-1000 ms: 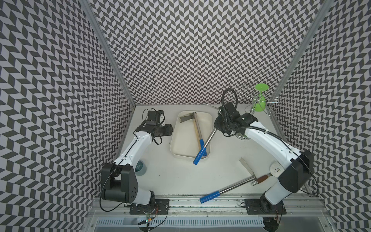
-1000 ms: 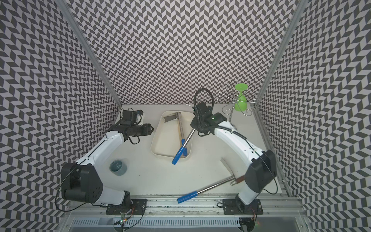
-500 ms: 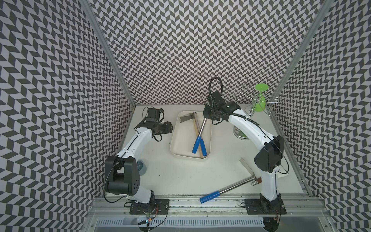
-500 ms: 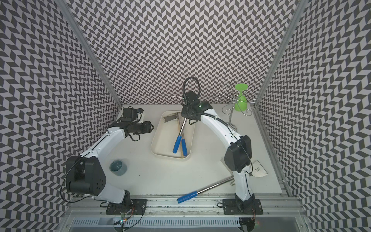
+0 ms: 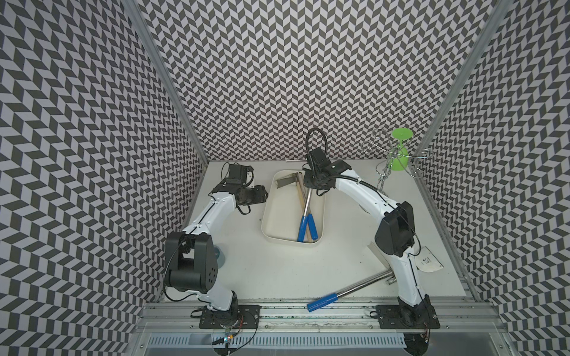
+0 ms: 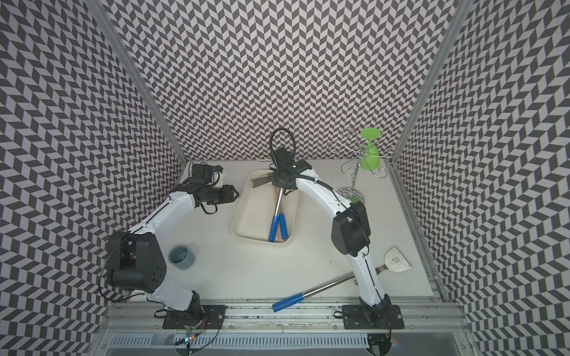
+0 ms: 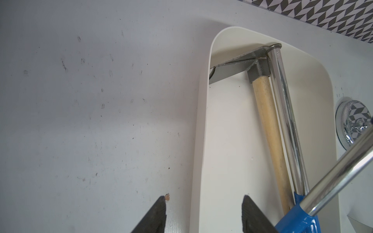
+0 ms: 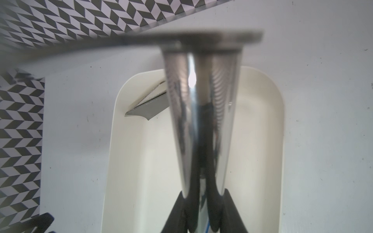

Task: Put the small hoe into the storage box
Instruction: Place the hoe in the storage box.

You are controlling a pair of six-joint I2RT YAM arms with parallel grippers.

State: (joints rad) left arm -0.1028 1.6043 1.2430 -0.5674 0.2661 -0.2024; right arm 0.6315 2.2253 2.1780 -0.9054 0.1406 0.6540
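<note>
Your right arm [image 5: 361, 191] has swung in from the side and now hangs over the far end of the storage box [image 5: 279, 215]. The small hoe [image 5: 301, 229] came with it: blue grip inside the box, beside another blue-gripped hoe [image 5: 312, 226]. Your right fingers [image 8: 175, 213] are clenched on its chrome shaft near the blade. Your left fingers [image 7: 155, 215] are spread and bare, either side of the box's wall. The left wrist view gives you a wooden-handled hoe [image 7: 270, 131] the top views only partly show. A top view shows the scraper's blade; its print is too small to read.
</note>
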